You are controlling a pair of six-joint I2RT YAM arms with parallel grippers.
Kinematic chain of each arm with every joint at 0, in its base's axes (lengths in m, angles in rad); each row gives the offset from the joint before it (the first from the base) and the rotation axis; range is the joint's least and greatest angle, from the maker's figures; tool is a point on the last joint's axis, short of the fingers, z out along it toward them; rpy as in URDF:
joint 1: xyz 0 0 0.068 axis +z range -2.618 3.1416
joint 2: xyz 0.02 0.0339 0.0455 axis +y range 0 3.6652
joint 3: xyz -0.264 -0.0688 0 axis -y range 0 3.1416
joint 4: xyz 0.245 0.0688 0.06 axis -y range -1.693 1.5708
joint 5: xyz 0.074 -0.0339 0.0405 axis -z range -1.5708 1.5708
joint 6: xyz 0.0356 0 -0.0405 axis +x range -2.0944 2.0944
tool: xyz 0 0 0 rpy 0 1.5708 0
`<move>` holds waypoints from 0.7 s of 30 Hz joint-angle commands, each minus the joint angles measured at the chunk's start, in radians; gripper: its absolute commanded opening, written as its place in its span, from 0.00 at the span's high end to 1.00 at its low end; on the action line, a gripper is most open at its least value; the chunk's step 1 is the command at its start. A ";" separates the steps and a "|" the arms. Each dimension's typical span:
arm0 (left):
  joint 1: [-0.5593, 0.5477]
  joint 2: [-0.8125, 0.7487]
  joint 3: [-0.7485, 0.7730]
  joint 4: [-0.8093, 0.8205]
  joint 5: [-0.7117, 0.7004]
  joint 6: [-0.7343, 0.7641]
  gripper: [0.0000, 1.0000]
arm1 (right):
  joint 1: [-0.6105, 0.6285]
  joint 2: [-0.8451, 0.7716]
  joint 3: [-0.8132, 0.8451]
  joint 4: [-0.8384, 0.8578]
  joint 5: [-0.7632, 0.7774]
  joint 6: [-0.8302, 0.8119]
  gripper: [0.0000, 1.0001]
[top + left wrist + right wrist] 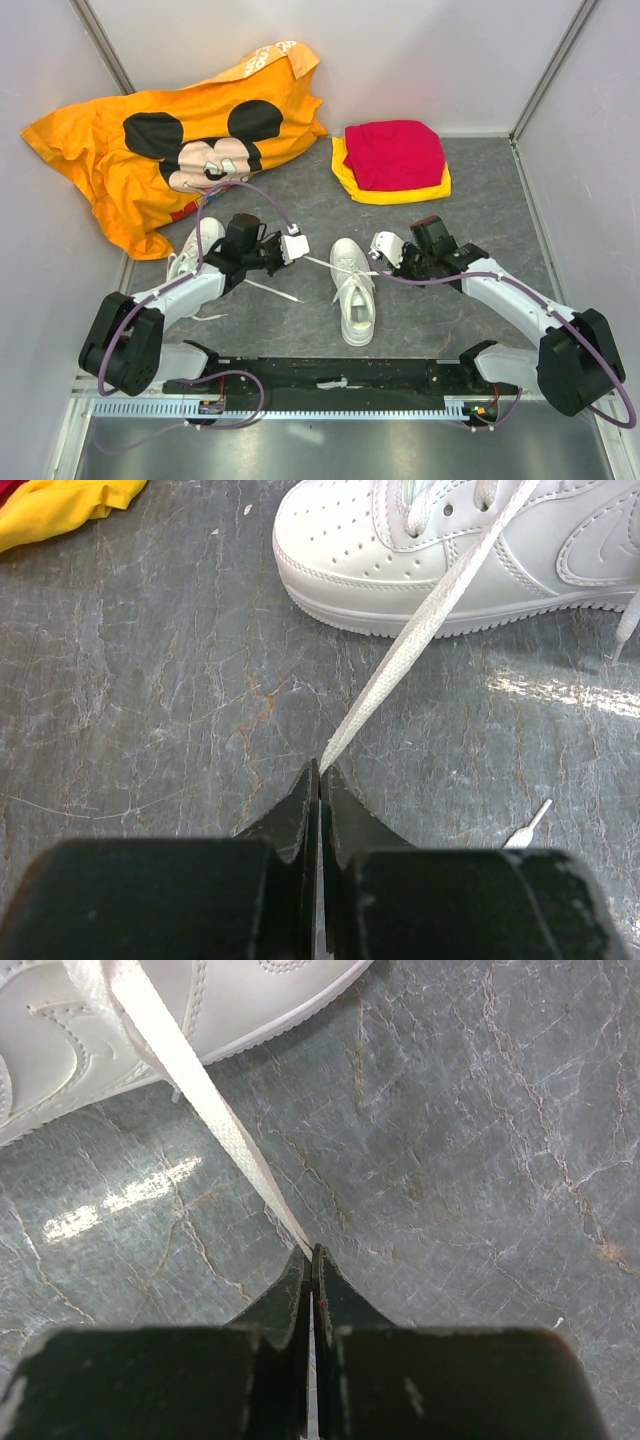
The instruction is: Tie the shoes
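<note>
One white shoe (353,290) lies mid-table with its toe pointing away from the arm bases. The other shoe (195,250) lies at the left, partly under my left arm. My left gripper (303,256) is shut on a flat white lace (430,620) that runs taut from the middle shoe (400,550) down into the closed tips (322,770). My right gripper (379,264) is on the shoe's other side. It is shut on the second lace (200,1090), which stretches from the shoe (60,1040) to its tips (309,1253).
An orange cartoon-mouse shirt (170,140) is heaped at the back left. A red cloth (395,155) sits on a yellow cloth (400,192) at the back right. A loose lace (270,290) trails from the left shoe, and its tip (528,825) rests on the grey floor. Walls close in both sides.
</note>
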 commanded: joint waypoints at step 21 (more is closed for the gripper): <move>-0.171 0.018 0.082 -0.110 -0.065 -0.246 0.98 | 0.015 0.154 0.155 -0.005 -0.178 0.082 1.00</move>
